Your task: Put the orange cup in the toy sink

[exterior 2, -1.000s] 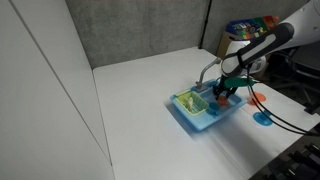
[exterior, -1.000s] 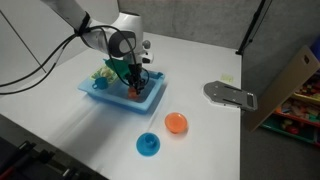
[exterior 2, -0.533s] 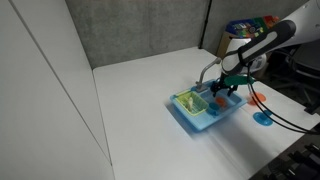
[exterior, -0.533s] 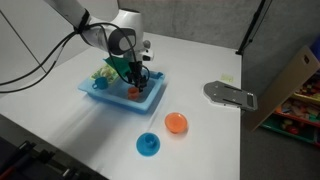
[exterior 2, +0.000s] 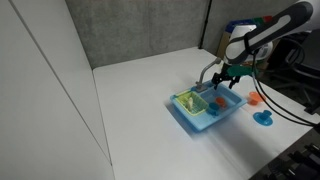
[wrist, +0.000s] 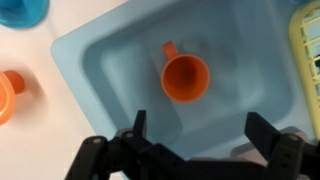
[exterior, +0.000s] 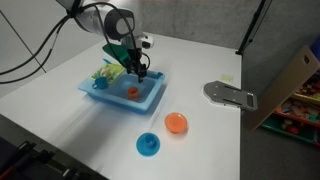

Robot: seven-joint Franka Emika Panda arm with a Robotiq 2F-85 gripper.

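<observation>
The orange cup point(wrist: 185, 78) sits upright on the floor of the toy sink's basin, its small handle pointing up-left in the wrist view. Both exterior views show it too, as a small orange spot point(exterior: 132, 92) point(exterior 2: 221, 101) inside the light blue toy sink point(exterior: 151, 103) point(exterior 2: 196, 121) point(wrist: 100, 60). My gripper point(wrist: 200, 125) hangs above the basin point(exterior: 140, 72) point(exterior 2: 228, 83), open, with its two dark fingers spread wide and nothing between them. It is clear of the cup.
A yellow-green rack point(exterior: 104, 73) point(wrist: 308, 40) fills the sink's side compartment. On the white table near the sink lie a flat orange dish point(exterior: 176, 123) point(wrist: 8, 95) and a blue dish point(exterior: 148, 145) point(wrist: 20, 10). A grey flat object point(exterior: 230, 94) and a cardboard box point(exterior: 290, 85) are further off.
The gripper opened and let go of the orange cup, which stays in the basin. The gripper then rose above the sink.
</observation>
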